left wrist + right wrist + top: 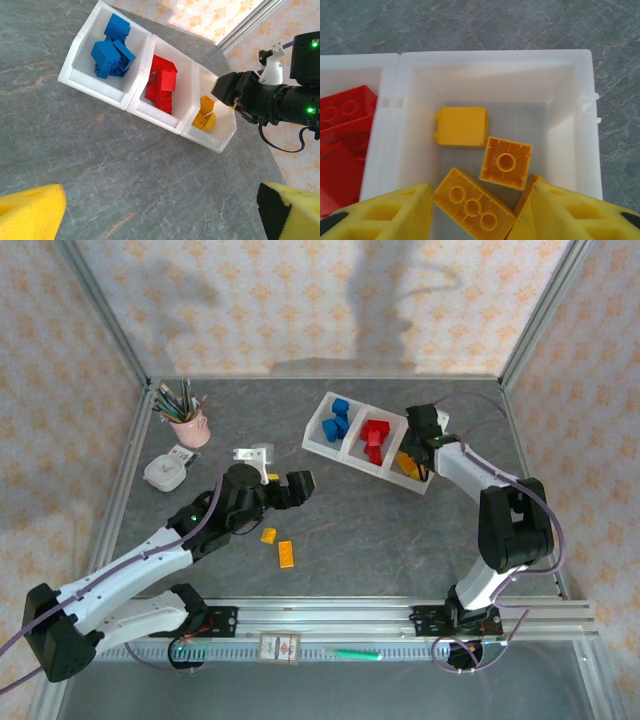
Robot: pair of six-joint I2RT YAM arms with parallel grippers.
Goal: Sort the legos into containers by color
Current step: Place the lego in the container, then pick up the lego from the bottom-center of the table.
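Right gripper point(481, 195), fingers half open and empty, hangs over the tray's point(320, 435) end compartment with yellow legos point(506, 162) below. Blue legos point(338, 420) and red legos point(375, 438) sit in their own compartments. Left gripper point(298, 487) is parted too, holding nothing. Two loose orange legos point(287, 553) lie on the table point(400, 540) at its six o'clock, the tray at its one o'clock.

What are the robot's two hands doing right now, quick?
Left gripper: open, holding nothing.
Right gripper: open, holding nothing, above the yellow bricks in the tray.
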